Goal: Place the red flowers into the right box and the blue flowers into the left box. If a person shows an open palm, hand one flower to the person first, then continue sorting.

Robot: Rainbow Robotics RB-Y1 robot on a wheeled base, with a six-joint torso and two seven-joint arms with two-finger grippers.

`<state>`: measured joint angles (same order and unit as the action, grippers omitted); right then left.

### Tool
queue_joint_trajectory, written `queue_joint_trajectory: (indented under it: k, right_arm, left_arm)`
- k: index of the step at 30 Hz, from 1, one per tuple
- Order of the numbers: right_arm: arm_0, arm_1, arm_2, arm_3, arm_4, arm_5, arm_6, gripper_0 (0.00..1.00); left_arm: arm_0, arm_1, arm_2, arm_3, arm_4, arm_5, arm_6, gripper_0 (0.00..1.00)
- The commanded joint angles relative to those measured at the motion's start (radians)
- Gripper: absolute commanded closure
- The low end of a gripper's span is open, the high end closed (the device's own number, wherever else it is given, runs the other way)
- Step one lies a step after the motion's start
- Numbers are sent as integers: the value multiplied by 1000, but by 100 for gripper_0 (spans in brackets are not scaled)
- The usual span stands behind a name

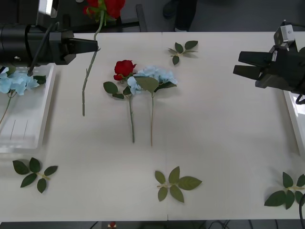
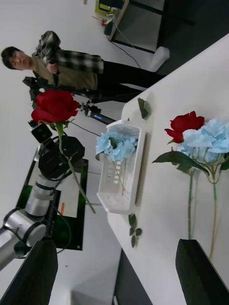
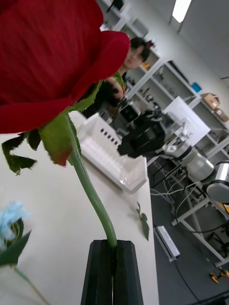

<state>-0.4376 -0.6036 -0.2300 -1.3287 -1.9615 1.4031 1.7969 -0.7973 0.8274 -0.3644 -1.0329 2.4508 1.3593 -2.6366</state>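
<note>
Red rose (image 1: 106,6): stem pinched in left hand (image 1: 95,46) above counter (image 1: 219,143), far from right box (image 1: 296,119). Right hand (image 1: 240,64): wide, empty. Risk: thin stem slipping or swinging during transfer.

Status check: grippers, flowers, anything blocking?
Left gripper jaws shut on a red rose's stem, lifted over the table. Right gripper open, hovering by the right box. One rose and blue flower unsorted. Path clear.
</note>
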Motion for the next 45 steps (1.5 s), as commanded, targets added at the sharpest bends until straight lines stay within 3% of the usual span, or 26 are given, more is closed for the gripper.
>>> queue_joint_trajectory:
  k: [1,5,12,23,45]
  right_arm:
    - [-16,70,9,51,-57,0,78,28]
    - [-18,116,35,54,-60,-35,134,28]
    - [-36,130,209,29,-82,-171,335,28]
    - [-92,137,340,28,-168,-177,582,28]
    - [-174,166,495,28,-128,-412,650,28]
  left_arm:
    - [-13,-62,-2,25,66,21,-69,100]
    - [-13,-106,-2,24,76,1,-69,100]
    - [-13,-228,-2,4,47,-134,-69,100]
    - [-42,-372,-2,-7,-81,-362,-69,100]
    - [-66,-396,-4,-16,-82,-350,-69,100]
